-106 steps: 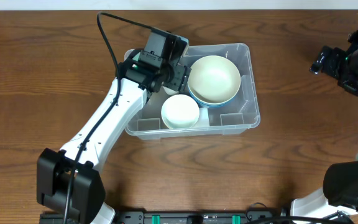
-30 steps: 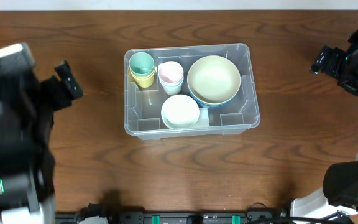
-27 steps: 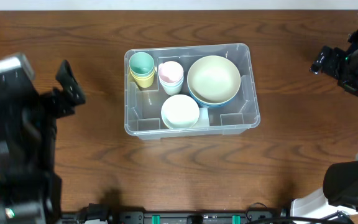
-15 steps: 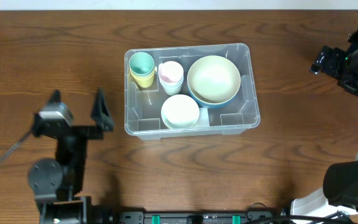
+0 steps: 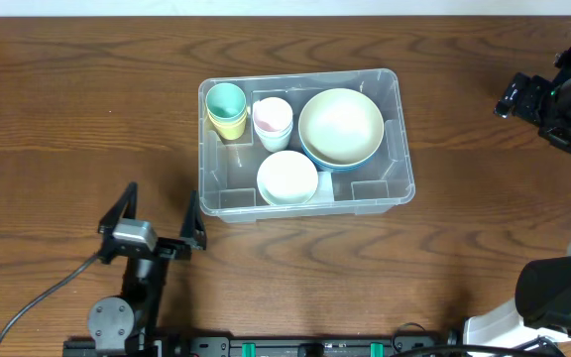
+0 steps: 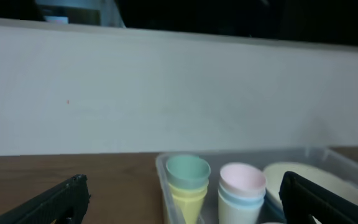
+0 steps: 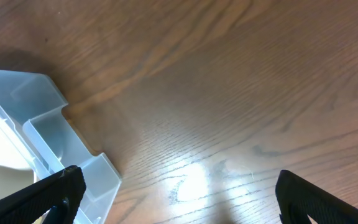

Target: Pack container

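Observation:
The clear plastic container (image 5: 228, 194) sits mid-table. Inside are a teal cup on yellow cups (image 5: 226, 102), a pink cup on pale cups (image 5: 273, 117), a cream bowl nested in a blue one (image 5: 340, 126) and a small white bowl (image 5: 287, 177). My left gripper (image 5: 162, 201) is open and empty, raised at the front left, clear of the container and facing it. Its wrist view shows the container's rim (image 6: 161, 163), the teal cup (image 6: 187, 172) and the pink cup (image 6: 242, 179) between the left gripper's (image 6: 182, 186) spread fingers. My right gripper (image 5: 512, 99) hangs open and empty at the far right.
The right wrist view shows the right gripper (image 7: 179, 186) over bare wood with one container corner (image 7: 55, 130) at its lower left. A pale wall (image 6: 179, 93) runs behind the table. The left arm's cable (image 5: 38, 297) trails over the front left.
My left arm left the cups corner of the container, swung out to the left and came up at the front left, still open. The right arm stayed put.

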